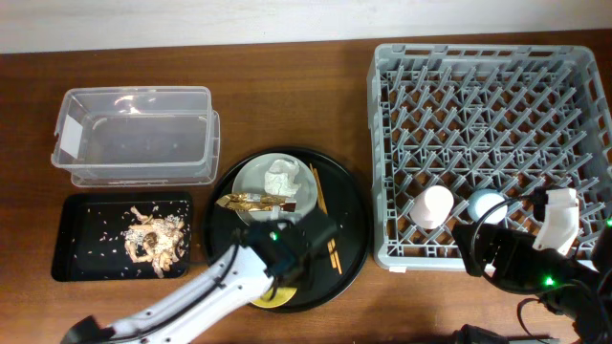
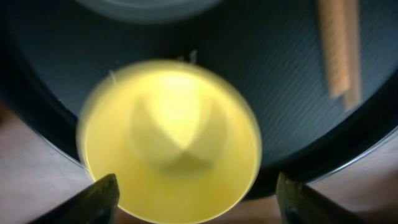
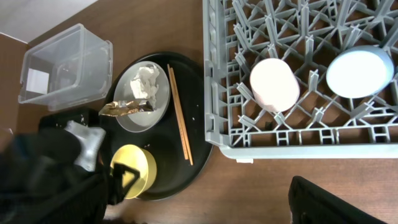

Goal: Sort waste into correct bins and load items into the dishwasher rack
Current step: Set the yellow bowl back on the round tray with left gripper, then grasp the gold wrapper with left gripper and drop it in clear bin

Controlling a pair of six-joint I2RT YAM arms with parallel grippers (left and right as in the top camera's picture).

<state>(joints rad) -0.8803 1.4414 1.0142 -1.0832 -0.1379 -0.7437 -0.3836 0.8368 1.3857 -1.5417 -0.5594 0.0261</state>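
The yellow bowl (image 2: 168, 137) sits at the front of the round black tray (image 1: 349, 229). My left gripper (image 2: 196, 205) is open, with a finger on each side of the bowl's near rim; from overhead it (image 1: 284, 275) covers most of the bowl (image 1: 273, 298). The grey-green plate (image 1: 301, 194) holds the white tissue (image 1: 279, 177) and the brown-and-gold wrapper (image 1: 251, 202). Chopsticks (image 1: 318, 191) lie beside it. A pink cup (image 1: 435, 205) and a blue cup (image 1: 486, 204) stand upside down in the grey rack (image 1: 488, 105). My right gripper (image 1: 497, 256) is open and empty above the front of the rack.
The clear tub (image 1: 134, 134) stands empty at the back left. The shallow black tray (image 1: 81, 239) in front of it holds beige food scraps (image 1: 153, 237) and crumbs. Bare brown table shows between the round tray and the rack's front edge.
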